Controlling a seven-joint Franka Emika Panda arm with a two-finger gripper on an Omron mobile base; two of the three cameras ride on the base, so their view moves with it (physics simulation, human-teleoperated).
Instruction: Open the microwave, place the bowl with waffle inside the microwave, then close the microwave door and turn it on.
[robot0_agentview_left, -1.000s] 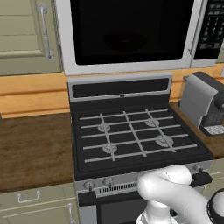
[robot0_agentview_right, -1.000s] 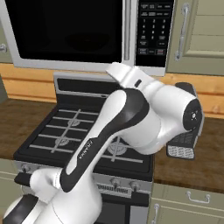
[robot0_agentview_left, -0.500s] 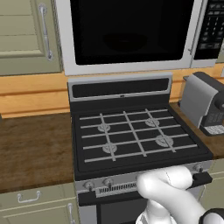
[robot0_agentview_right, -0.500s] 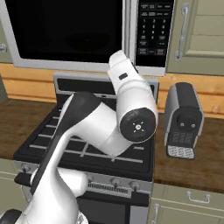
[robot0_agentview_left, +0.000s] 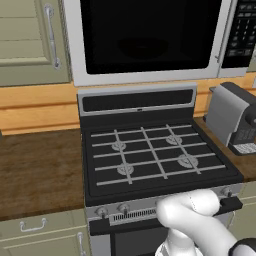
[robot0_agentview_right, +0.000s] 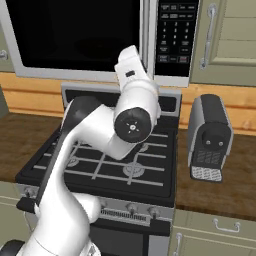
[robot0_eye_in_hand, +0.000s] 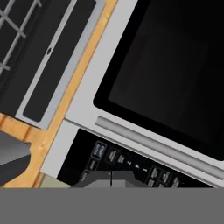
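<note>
microwave door (robot0_agentview_left: 150, 37) – black glass, silver frame | stove (robot0_agentview_left: 155, 157) – black, grey grates | coffee machine – grey

Both base views look forward and down over the stove (robot0_agentview_left: 155, 155) toward the microwave (robot0_agentview_left: 145, 40), sharing both. The hand view, rolled sideways, faces the microwave door (robot0_eye_in_hand: 166, 74) closely, keypad (robot0_eye_in_hand: 131, 164) nearest the hand.

Kitchen wall section, rendered. A black gas stove (robot0_agentview_left: 155, 160) with grey grates and a row of front knobs sits between 2 dark brown wooden worktop (robot0_agentview_left: 37, 170) sections. An orange-tan wooden backsplash (robot0_agentview_left: 35, 107) runs behind them. Beige upper cabinets (robot0_agentview_left: 27, 40) with grey bar handles hang at both sides. Beige drawers (robot0_agentview_right: 220, 235) with curved grey pulls sit below. A grey coffee machine (robot0_agentview_right: 210, 137) stands on the worktop right of the stove. Lighting is even.
</note>
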